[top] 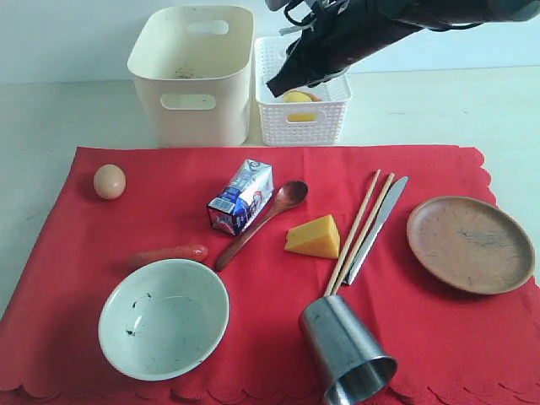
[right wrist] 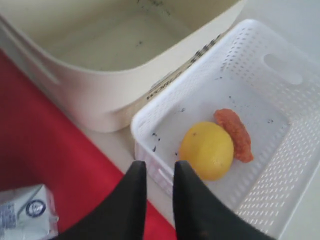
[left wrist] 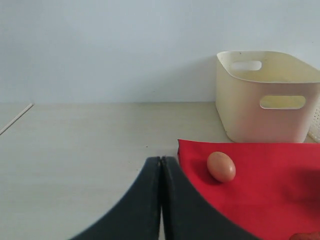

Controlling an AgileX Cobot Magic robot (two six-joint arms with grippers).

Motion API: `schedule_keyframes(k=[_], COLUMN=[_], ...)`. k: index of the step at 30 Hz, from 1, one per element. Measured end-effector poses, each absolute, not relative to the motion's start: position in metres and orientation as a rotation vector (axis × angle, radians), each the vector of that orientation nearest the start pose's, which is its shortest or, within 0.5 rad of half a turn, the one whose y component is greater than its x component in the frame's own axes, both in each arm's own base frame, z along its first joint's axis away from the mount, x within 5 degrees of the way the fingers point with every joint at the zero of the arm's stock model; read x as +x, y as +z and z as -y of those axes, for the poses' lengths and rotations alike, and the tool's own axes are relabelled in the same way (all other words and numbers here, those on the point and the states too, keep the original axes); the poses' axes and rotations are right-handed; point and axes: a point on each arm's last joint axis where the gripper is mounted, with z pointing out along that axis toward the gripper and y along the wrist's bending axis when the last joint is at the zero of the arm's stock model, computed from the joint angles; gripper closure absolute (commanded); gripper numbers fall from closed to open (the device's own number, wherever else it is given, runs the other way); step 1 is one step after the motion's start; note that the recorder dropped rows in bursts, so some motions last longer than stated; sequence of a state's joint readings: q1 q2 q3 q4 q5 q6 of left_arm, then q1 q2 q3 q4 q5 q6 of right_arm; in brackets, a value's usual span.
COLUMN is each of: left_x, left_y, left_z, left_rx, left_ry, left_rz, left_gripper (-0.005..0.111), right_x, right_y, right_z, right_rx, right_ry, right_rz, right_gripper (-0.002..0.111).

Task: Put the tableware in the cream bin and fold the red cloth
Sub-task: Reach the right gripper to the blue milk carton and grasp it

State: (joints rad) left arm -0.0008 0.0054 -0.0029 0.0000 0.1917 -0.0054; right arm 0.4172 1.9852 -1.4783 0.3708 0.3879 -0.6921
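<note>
The right hand point(right wrist: 156, 169) is hanging above the white basket point(right wrist: 260, 60), its fingers standing a narrow gap apart and gripping nothing (a lemon point(right wrist: 206, 149) is lying below). The left hand point(left wrist: 161, 161) is sitting pressed shut near a corner of the red cloth point(top: 472, 354). The bowl point(top: 163, 318), steel cup point(top: 346, 350), spoon point(top: 260, 224), chopsticks point(top: 359, 232), knife point(top: 377, 228) and plate point(top: 470, 243) are lying on the cloth, outside the cream bin point(top: 192, 76).

egg point(top: 110, 181), milk carton point(top: 241, 197), cheese point(top: 314, 237), sausage point(top: 169, 254), lemon point(right wrist: 207, 150)

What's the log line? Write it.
left gripper shut; right gripper empty over white basket; bowl, cup, spoon, chopsticks, knife, plate on red cloth
</note>
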Motion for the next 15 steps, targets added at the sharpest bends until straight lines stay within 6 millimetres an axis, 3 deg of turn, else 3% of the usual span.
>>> schedule_keyframes(k=[2,9,12,15], left_x=[0.056,0.056,0.056,0.056], left_y=[0.196,0.196,0.196,0.196], left_z=[0.000,0.000,0.000,0.000], left_rx=[-0.004,-0.004,-0.004,-0.004], left_ry=[-0.005,-0.005,-0.005,-0.005], left_rz=[-1.678,-1.678,-1.678,-1.678], left_gripper=[0.104,0.104,0.104,0.104], right_x=[0.403,0.380,0.371,0.364], right_y=[0.219,0.209,0.202,0.194], right_z=[-0.194,-0.213,-0.228,-0.241], right_rx=[-1.025,-1.428,-1.533,-1.599], right_ry=[0.187,0.190,0.199,0.195], right_rz=[-2.162,-2.108,-2.071,-2.045], right_gripper=[0.108,0.108,0.102,0.087])
